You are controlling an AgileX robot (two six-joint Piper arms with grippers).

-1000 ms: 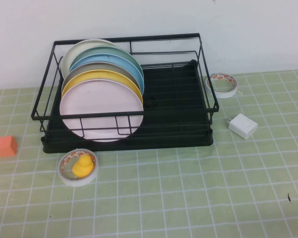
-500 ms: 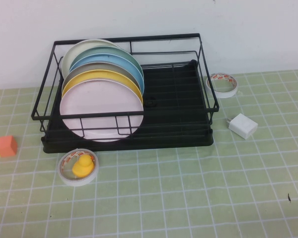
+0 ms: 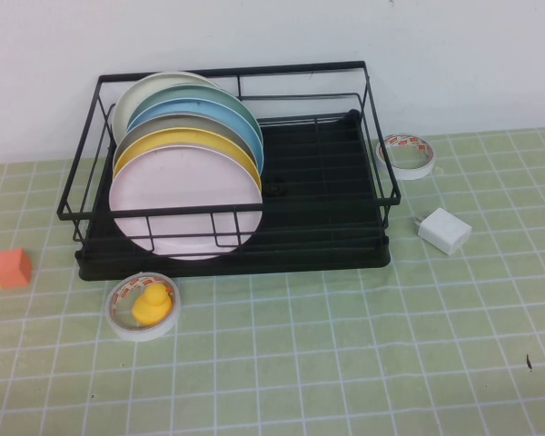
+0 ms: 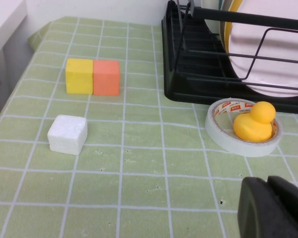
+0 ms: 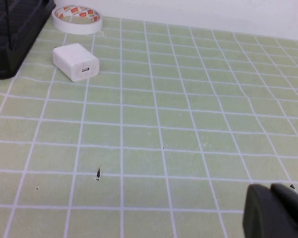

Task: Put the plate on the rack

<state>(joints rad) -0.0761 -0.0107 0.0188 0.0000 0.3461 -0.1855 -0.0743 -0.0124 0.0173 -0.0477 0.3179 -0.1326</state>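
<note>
The pale pink plate (image 3: pixel 183 202) stands upright at the front of a row of plates in the black wire rack (image 3: pixel 336 236), with yellow, grey, blue, green and white plates behind it. It also shows in the left wrist view (image 4: pixel 273 59) inside the rack (image 4: pixel 188 79). Neither arm shows in the high view. My left gripper (image 4: pixel 270 208) is shut and empty, high over the table in front of the rack's left corner. My right gripper (image 5: pixel 273 210) is shut and empty over bare table to the right of the rack.
A tape roll (image 3: pixel 142 306) with a yellow duck (image 3: pixel 151 303) in it lies before the rack. Yellow and orange blocks (image 3: pixel 4 269) and a white block (image 4: pixel 67 134) sit at the left. A white charger (image 3: pixel 444 229) and another tape roll (image 3: pixel 407 153) lie at the right.
</note>
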